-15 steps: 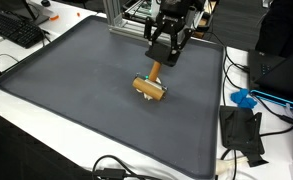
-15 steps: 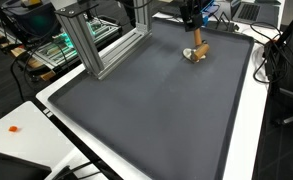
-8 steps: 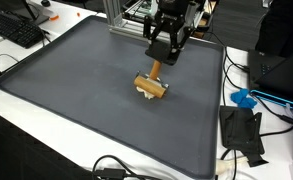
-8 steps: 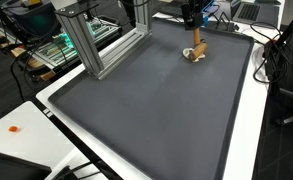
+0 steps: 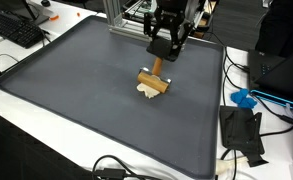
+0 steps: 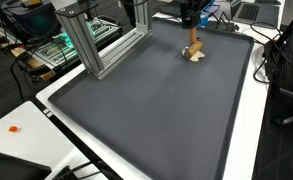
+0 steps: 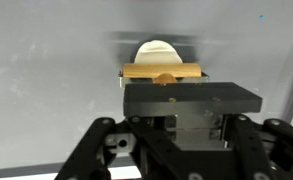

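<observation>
My gripper (image 5: 163, 52) is shut on the thin wooden handle of a small wooden roller with a cylindrical head. The roller is down on a piece of white dough on the dark grey mat (image 5: 76, 90), near its far side. In an exterior view the gripper (image 6: 191, 22) holds the roller (image 6: 194, 54) at the mat's far end. In the wrist view the gripper (image 7: 176, 100) has its jaws together, with the wooden roller head and the white rounded dough (image 7: 158, 52) just beyond them.
An aluminium frame (image 6: 91, 45) stands at one edge of the mat. A keyboard (image 5: 16, 28) lies off the mat on the white table (image 5: 16, 110). Black gear (image 5: 243, 135), a blue item (image 5: 244, 99) and cables lie on the other side.
The roller has rolled slightly over the white dough with my gripper, shifting a little toward the far side. The grip is unchanged.
</observation>
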Tool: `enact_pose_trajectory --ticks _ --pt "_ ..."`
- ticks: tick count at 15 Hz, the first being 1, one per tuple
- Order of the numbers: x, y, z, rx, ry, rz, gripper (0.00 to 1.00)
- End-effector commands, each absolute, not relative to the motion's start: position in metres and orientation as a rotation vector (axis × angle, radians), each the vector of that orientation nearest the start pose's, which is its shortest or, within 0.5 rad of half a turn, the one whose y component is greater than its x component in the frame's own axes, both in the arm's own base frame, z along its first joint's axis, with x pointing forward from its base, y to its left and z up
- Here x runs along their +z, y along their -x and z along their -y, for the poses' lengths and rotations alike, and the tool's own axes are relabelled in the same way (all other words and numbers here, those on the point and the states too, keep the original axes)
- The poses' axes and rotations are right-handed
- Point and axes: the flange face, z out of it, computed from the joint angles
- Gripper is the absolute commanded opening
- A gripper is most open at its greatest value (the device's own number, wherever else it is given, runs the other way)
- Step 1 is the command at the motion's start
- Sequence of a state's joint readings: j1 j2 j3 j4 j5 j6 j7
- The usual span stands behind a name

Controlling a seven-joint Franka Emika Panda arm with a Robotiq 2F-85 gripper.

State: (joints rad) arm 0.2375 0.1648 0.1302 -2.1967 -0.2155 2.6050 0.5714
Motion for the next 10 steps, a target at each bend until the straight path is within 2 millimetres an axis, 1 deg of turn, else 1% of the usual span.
enact_pose_trajectory --ticks 1,6,10 --pt "0.2991 -0.5118 -0.2031 -0.178 3.159 -0.057 0.29" --pt "0.3010 -0.5055 -0.2040 -0.068 3.172 -0.042 0.29" --pt "0.3032 -0.5096 -0.2044 -0.102 3.163 -0.049 0.29"
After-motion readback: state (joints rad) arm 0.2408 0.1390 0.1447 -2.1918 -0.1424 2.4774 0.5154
